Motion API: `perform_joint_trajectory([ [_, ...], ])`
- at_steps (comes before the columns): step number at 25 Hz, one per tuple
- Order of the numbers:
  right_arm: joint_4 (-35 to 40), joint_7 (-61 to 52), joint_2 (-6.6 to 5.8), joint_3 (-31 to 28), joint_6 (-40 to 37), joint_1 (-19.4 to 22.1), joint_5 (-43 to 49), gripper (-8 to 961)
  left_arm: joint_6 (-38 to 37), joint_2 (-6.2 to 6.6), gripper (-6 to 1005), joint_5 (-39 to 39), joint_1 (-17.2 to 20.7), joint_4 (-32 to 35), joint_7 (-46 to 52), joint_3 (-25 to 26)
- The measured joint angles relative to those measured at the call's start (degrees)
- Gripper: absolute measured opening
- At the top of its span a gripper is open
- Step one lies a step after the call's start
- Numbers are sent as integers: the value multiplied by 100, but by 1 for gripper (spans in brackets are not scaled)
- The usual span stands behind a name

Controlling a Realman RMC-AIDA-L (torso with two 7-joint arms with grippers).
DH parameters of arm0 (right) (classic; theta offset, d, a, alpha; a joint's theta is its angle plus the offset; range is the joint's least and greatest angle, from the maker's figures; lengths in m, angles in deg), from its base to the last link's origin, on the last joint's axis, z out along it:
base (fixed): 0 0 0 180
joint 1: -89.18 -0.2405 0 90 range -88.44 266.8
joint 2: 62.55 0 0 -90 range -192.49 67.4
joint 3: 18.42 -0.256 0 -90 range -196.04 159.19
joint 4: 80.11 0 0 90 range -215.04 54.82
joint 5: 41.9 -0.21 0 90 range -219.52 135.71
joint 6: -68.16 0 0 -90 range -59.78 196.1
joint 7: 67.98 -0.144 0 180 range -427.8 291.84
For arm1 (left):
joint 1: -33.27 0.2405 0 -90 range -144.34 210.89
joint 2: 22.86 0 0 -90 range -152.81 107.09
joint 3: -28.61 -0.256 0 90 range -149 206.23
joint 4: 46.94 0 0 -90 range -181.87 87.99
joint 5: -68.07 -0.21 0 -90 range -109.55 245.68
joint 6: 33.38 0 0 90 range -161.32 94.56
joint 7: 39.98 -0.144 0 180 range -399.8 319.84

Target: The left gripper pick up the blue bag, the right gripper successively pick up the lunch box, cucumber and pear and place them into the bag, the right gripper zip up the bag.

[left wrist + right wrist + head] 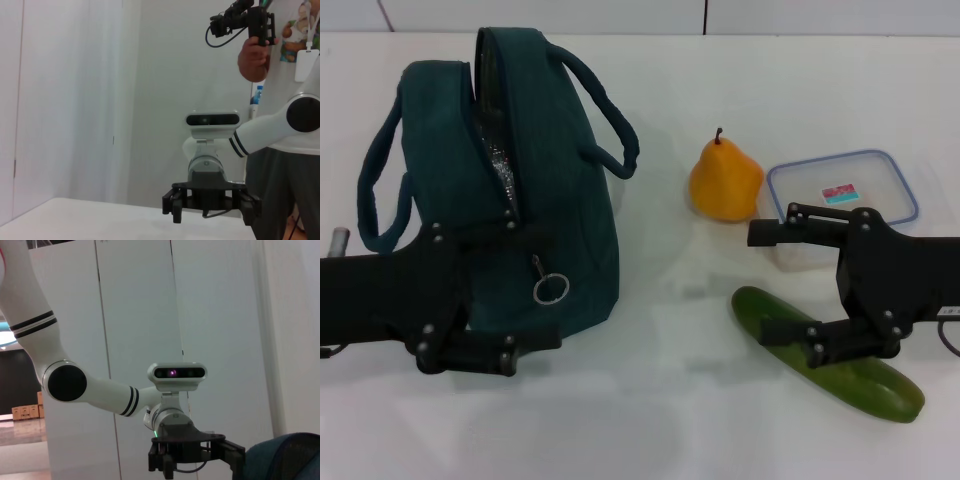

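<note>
Head view: left gripper [525, 288] spread wide before the blue bag [520, 190], right gripper [768, 282] wide above the cucumber [840, 360], both empty.

Blue bag [555, 200] upright on white counter [650, 420], zipper open, foil lining visible, ring pull hanging at front. Left tool [525, 290] spread wide in front of bag. Pear [725, 182] just left of lunch box [845, 190]. Right tool [770, 285] open above cucumber [860, 385], its upper finger over the lunch box.
</note>
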Motion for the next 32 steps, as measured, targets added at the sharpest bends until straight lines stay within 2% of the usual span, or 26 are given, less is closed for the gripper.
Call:
perform_joint_trajectory([
  [19,-178,-78,-47,-36,155,-17,-16,858,-8,45,880,-96,18,-92,-110,94],
  [27,-162,-269,-79,-471,157,105,-46,858,-54,14,880,-93,52,-90,-4,798],
  [32,-183,-273,-79,-524,175,119,-59,858,78,-63,879,-58,-90,-66,703,1707],
])
